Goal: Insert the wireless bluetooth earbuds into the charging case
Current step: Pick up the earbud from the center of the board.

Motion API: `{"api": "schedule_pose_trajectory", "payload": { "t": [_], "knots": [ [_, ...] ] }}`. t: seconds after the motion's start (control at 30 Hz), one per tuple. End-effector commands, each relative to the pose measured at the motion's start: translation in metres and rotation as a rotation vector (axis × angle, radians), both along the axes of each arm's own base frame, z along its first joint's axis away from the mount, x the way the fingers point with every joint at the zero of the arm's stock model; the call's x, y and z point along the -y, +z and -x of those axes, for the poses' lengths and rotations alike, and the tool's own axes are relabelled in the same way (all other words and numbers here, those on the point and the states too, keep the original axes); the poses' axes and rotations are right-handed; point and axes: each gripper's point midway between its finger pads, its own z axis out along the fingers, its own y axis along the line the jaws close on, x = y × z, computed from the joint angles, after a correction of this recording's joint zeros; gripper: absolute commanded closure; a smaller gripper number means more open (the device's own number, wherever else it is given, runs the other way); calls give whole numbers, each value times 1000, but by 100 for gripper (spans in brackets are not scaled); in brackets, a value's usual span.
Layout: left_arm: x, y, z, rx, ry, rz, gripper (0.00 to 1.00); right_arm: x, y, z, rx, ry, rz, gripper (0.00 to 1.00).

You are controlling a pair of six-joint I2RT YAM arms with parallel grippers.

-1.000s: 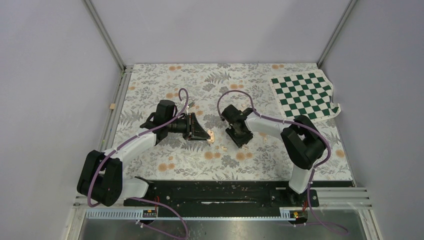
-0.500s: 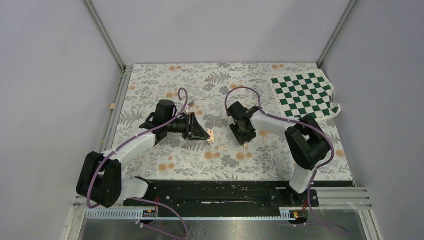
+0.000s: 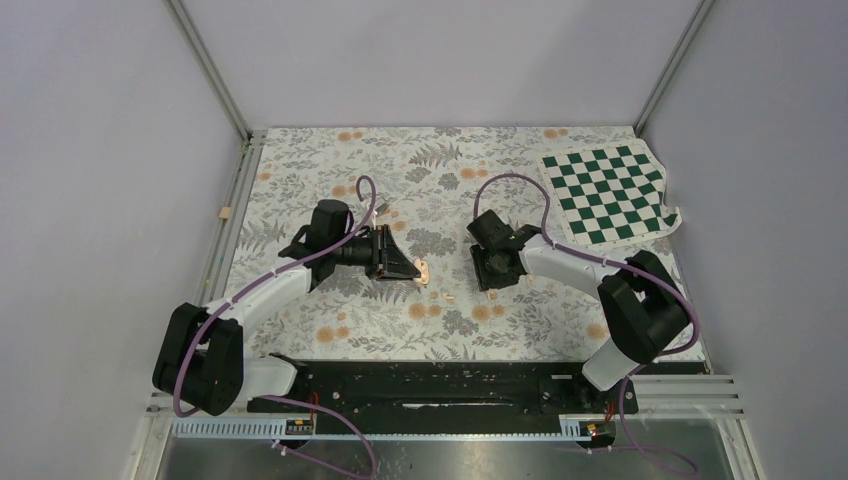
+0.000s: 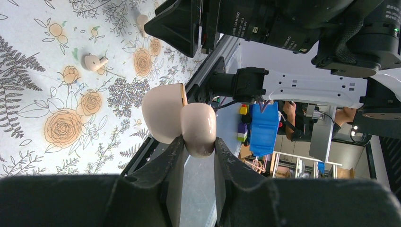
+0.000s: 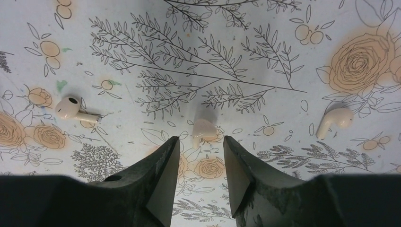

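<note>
**Operator:** Where does the job stand?

**Spotter:** Your left end effector [image 4: 196,142] is clamped on the charging case [image 4: 198,124], and the lid is swung open. Beyond the case, wireless bluetooth earbuds [image 4: 93,61] lie loose on the desk [image 4: 28,94], so I judge that the inserting is mostly or wholly ahead of you.

**Operator:** And the right side?

**Spotter:** Your right end effector [image 5: 201,142] is well apart from the case. Its fingers are spread and grip nothing, and the middle earbud [image 5: 204,128] lies under the gap.

**Operator:** What can't you make out?

**Spotter:** The case's hollow faces away, so you cannot confirm it is empty. The middle earbud is blurred. In the overhead view the buds near the case are mere specks.
</note>
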Motion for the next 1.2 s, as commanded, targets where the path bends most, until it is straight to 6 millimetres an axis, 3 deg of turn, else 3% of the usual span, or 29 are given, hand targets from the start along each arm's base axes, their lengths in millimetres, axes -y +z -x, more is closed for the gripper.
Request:
{"api": "schedule_pose_trajectory", "payload": {
  "t": [0.0,0.83,1.17],
  "knots": [
    [0,10,0,62,-10,32,100,-2,7,-11,65,-95,-41,53],
    [0,3,3,38,-21,29,100,9,-24,-3,32,-159,8,55],
    [-1,6,2,56,-20,24,100,6,-25,-4,35,-158,-8,64]
  ]
}}
